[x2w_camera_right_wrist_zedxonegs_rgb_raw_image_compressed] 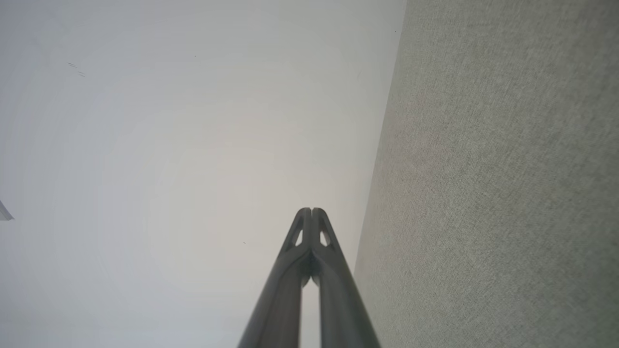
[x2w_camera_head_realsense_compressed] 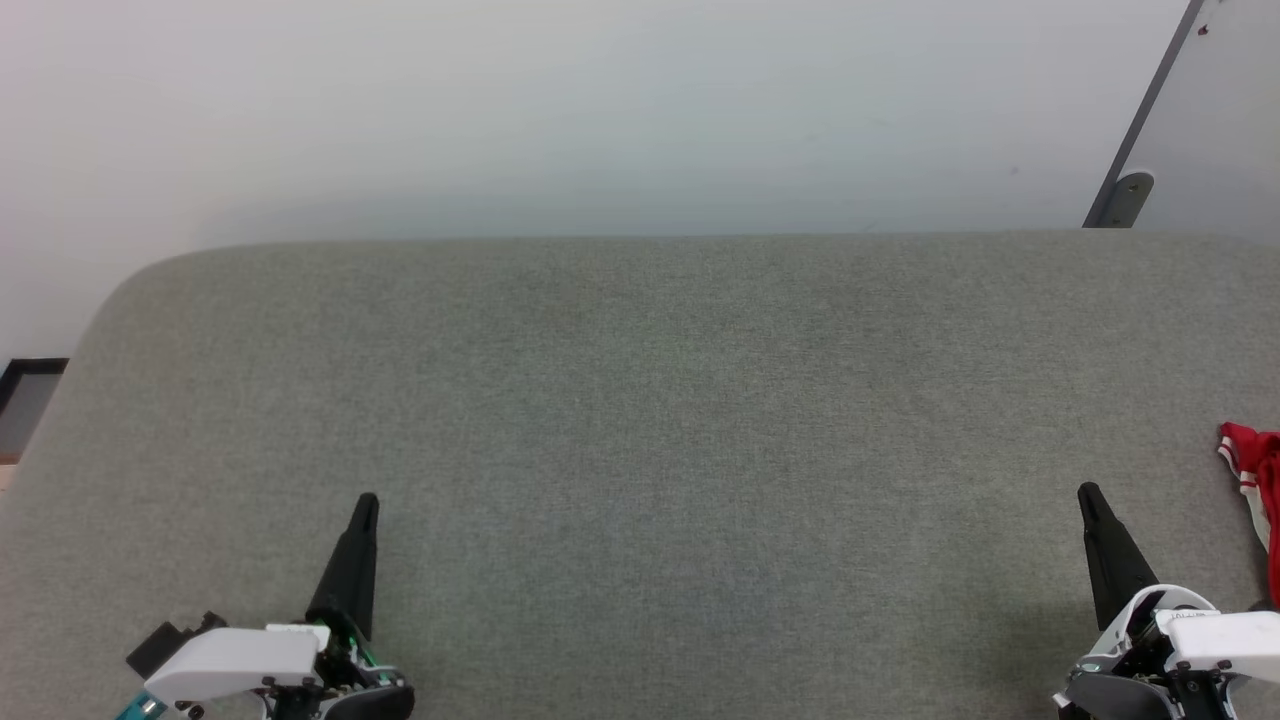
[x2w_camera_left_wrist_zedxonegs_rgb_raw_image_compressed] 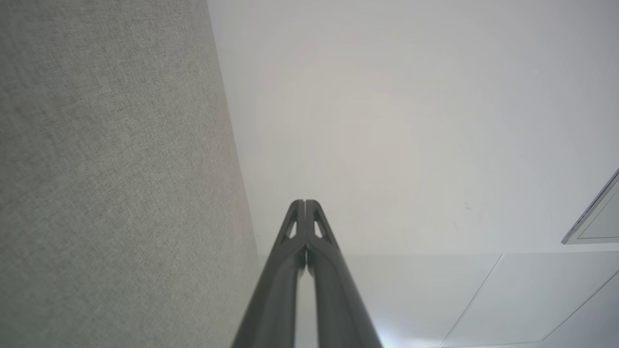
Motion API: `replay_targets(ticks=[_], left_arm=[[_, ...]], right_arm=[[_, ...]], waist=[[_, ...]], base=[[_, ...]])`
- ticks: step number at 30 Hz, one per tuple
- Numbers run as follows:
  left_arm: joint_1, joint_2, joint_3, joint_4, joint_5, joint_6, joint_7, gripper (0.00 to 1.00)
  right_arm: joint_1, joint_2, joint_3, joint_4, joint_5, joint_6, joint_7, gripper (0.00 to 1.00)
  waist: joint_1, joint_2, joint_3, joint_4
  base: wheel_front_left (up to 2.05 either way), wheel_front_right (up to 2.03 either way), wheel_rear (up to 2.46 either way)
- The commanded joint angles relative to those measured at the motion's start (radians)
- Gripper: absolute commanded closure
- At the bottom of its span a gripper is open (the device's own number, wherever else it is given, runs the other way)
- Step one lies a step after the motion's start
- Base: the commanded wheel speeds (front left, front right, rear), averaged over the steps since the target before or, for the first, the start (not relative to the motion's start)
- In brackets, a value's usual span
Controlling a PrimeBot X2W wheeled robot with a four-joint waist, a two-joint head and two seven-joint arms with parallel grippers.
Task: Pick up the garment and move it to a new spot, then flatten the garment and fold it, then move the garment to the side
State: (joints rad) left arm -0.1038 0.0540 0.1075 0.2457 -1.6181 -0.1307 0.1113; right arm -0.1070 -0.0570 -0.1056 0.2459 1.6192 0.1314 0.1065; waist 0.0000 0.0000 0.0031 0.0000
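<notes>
A small part of the red garment (x2w_camera_head_realsense_compressed: 1258,478) with white-and-red trim pokes in at the right edge of the head view, lying on the grey fabric surface (x2w_camera_head_realsense_compressed: 640,420); the rest of it is out of view. My right gripper (x2w_camera_head_realsense_compressed: 1090,495) rests at the lower right, a little left of the garment and apart from it, fingers together. My left gripper (x2w_camera_head_realsense_compressed: 367,503) sits at the lower left, far from the garment. In the wrist views the left gripper (x2w_camera_left_wrist_zedxonegs_rgb_raw_image_compressed: 304,203) and the right gripper (x2w_camera_right_wrist_zedxonegs_rgb_raw_image_compressed: 312,210) are both shut with nothing held.
A pale wall (x2w_camera_head_realsense_compressed: 600,110) rises behind the surface's far edge. A grey panel with a metal bracket (x2w_camera_head_realsense_compressed: 1125,195) stands at the back right. A dark frame (x2w_camera_head_realsense_compressed: 25,385) shows past the rounded left corner.
</notes>
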Motion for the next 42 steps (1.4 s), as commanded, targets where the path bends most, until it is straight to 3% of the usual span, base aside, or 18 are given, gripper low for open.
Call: replay_targets(ticks=[1,42], left_arm=[[-0.012,-0.002,0.003,0.002,0.003,0.000,0.002,1.00],[-0.012,-0.004,0.006,0.002,0.006,0.000,0.003,1.00]], right_arm=[[-0.003,0.002,-0.002,0.001,-0.001,-0.001,0.004,1.00],[-0.004,0.004,-0.005,0.002,-0.005,-0.001,0.006,1.00]], waist=[[0.0000,0.0000,0.000,0.000],[0.0000,0.0000,0.000,0.000]], base=[[0.00,0.00,0.00],[0.00,0.00,0.00]])
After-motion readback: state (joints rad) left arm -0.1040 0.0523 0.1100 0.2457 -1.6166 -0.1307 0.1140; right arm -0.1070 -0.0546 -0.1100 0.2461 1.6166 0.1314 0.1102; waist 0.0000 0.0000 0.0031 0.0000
